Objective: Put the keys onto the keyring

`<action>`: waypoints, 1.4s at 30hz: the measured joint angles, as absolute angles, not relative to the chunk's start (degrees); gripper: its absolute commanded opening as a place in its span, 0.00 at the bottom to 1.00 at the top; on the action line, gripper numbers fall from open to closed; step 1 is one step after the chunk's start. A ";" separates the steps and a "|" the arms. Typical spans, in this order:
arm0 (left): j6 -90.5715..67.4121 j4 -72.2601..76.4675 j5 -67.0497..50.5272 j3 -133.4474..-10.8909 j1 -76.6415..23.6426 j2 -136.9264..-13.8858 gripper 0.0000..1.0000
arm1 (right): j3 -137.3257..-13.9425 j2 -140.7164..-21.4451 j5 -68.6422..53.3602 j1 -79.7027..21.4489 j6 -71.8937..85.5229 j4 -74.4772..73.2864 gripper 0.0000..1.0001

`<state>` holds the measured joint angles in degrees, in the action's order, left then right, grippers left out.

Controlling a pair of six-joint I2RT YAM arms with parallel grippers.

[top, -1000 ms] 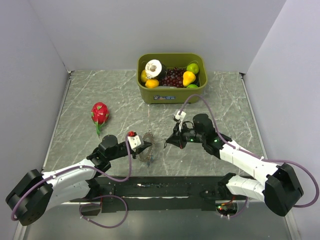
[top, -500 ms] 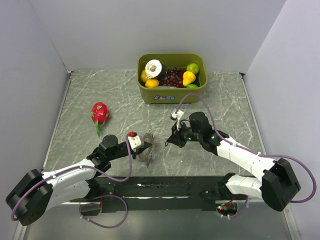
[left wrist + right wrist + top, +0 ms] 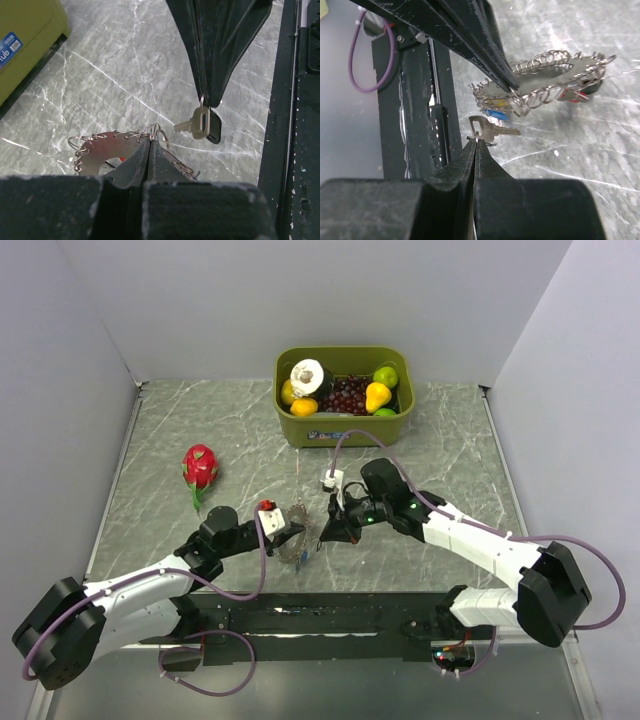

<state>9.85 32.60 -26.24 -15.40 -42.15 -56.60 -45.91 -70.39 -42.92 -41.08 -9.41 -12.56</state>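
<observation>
The keyring (image 3: 100, 150) is a flat metal disc with wire loops round its rim. My left gripper (image 3: 150, 142) is shut on its edge and holds it well above the table. It also shows in the right wrist view (image 3: 545, 80), with a blue key head (image 3: 496, 114) and a red one (image 3: 570, 95) hanging from it. My right gripper (image 3: 476, 141) is shut on the small ring of a silver key (image 3: 492, 130) with a black head (image 3: 212, 127). The key hangs close beside the keyring, apart from it. From above, both grippers (image 3: 298, 530) (image 3: 325, 538) meet near the table's front middle.
A green bin (image 3: 345, 425) with toy fruit stands at the back middle. A red dragon fruit (image 3: 200, 467) lies at the left. The black base rail (image 3: 330, 610) runs along the near edge, nearer than the grippers.
My right gripper has moved left and nearer with the key, from a hand's width off to right beside the keyring. The left gripper has barely moved.
</observation>
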 measured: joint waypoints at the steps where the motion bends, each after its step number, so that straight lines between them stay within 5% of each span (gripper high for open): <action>1: 9.91 32.29 -26.28 -15.62 -42.15 -56.73 0.01 | -46.37 -70.94 -42.89 -41.39 -9.82 -13.06 0.00; 42: 11.51 31.70 -30.33 -15.84 -42.15 -56.82 0.01 | -48.03 -71.99 -40.62 -41.91 -12.53 -16.01 0.00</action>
